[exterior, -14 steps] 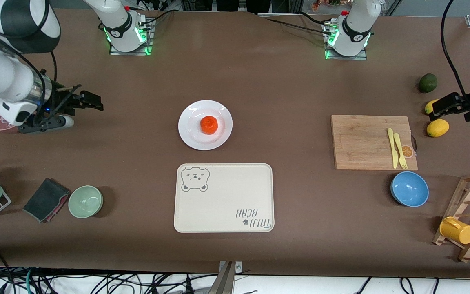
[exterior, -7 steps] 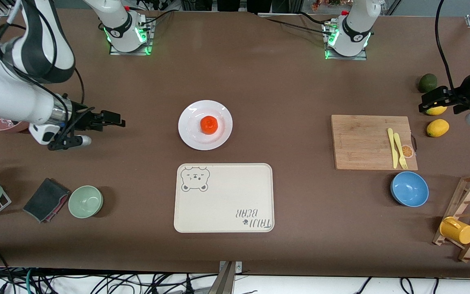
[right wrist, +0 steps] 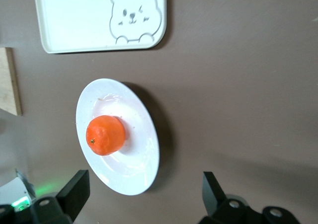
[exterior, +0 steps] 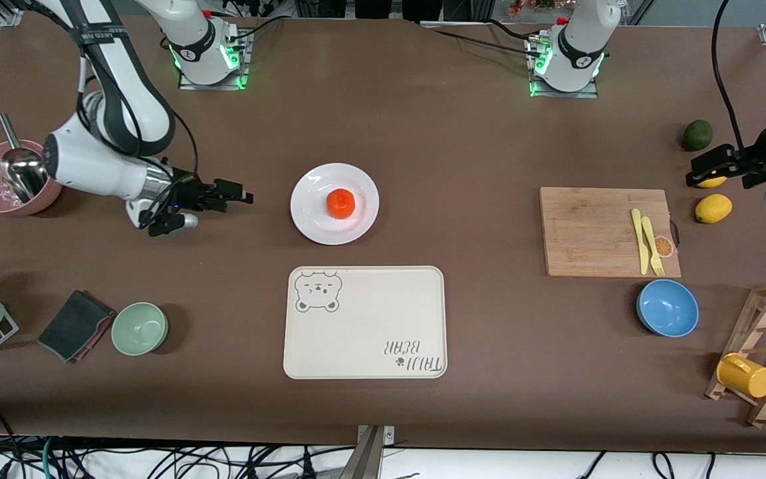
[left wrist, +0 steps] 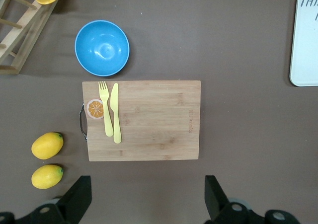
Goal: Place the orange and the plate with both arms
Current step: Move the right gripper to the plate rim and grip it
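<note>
The orange [exterior: 340,203] sits in the middle of the plate [exterior: 362,179], which rests on the table [exterior: 463,146] a little farther from the front camera than the bear tray [exterior: 363,332]. Neither is held, so the placing seems not yet begun. The right claw [exterior: 240,197] hangs just beside the plate, fingers wide apart and empty. The left claw [exterior: 705,171] is over the lemons [exterior: 713,207], also spread wide, holding nothing.
</note>
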